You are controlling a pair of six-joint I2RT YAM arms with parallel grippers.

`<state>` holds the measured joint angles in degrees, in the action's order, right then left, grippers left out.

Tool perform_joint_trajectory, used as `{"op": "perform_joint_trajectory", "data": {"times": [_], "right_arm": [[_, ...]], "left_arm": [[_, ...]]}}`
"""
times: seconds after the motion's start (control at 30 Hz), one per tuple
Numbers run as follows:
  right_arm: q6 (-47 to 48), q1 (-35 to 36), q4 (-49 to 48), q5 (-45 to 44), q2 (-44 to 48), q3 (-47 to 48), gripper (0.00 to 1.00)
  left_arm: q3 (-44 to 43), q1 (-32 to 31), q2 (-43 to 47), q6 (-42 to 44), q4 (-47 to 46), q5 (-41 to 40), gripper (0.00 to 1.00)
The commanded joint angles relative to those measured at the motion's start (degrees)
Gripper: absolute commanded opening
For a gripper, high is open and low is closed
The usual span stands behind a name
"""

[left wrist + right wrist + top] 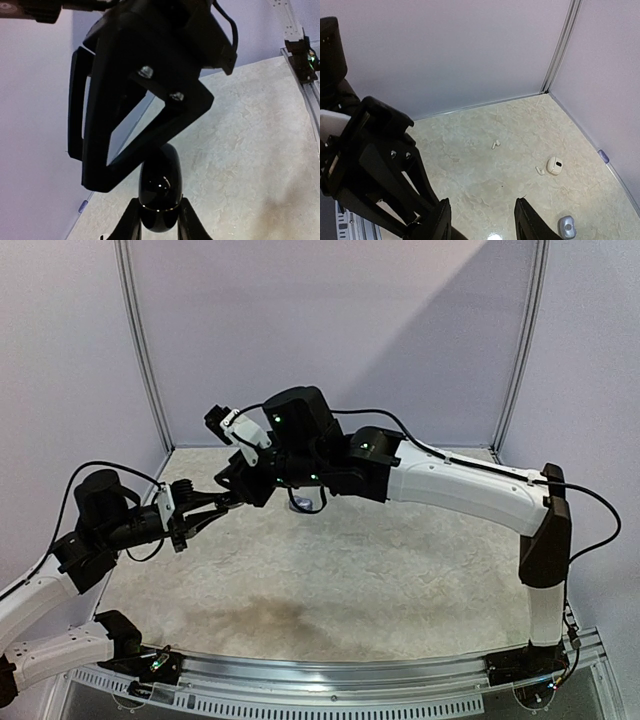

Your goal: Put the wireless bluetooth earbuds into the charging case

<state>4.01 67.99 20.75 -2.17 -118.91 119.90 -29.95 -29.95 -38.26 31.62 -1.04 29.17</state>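
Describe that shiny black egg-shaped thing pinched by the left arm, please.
It is a glossy black egg-shaped case, smooth like polished plastic, with small highlights on its face and a fine seam around its lower part. It looks shut. It is held off the pale mottled table, clamped from both sides by the left arm's jaws. The right arm's black jaws reach its top; whether they touch cannot be told.

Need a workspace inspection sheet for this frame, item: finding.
Surface: beige marbled mat.
Job's things: white earbud mid-mat; second white earbud beside white case; grey case by itself; black case held.
Clutter: lilac tab at wall foot.
Grippers: left gripper shut on black case; right gripper open at its top, contact unclear.
Cables: black cables loop off both arms, above the mat.
Surroundings: pale walls, metal corner post.
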Motion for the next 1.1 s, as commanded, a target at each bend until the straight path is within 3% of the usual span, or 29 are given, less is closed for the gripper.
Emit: {"op": "perform_joint_trajectory", "data": {"times": [0.0,0.1,0.3,0.4,0.5,0.63,0.8,1.07], "right_arm": [[0.5,0.9,3.7,0.2,3.9,-5.2,0.44],[0.7,0.9,3.8,0.0,5.9,-6.9,0.4],[0.0,-0.5,6.1,-1.7,8.1,-7.0,0.47],[-1.0,-3.3,4.3,7.6,11.8,-10.4,0.57],[-0.8,-6.5,-2.6,21.5,17.3,-18.4,0.78],[2.2,-6.7,-6.0,28.0,20.1,-22.6,0.83],[2.1,-6.8,-7.1,31.7,16.0,-19.7,0.76],[1.8,-6.8,-4.4,37.3,11.1,-14.4,0.48]], "left_arm": [[-1.2,0.2,0.1,-1.4,-1.9,-0.4,0.0],[-0.9,0.2,-0.1,-4.7,-2.4,0.4,0.0],[-1.5,0.2,-0.8,-12.1,-1.8,3.6,0.0],[-1.6,0.3,-1.4,-20.5,-2.2,7.0,0.0],[-0.6,0.6,-2.0,-30.2,-7.2,11.3,0.0],[0.1,0.7,-3.4,-39.3,-16.1,15.9,0.0],[-0.8,0.7,-4.7,-39.7,-17.9,20.2,0.0],[-1.2,0.7,-5.3,-41.3,-18.4,18.9,0.0]]}}
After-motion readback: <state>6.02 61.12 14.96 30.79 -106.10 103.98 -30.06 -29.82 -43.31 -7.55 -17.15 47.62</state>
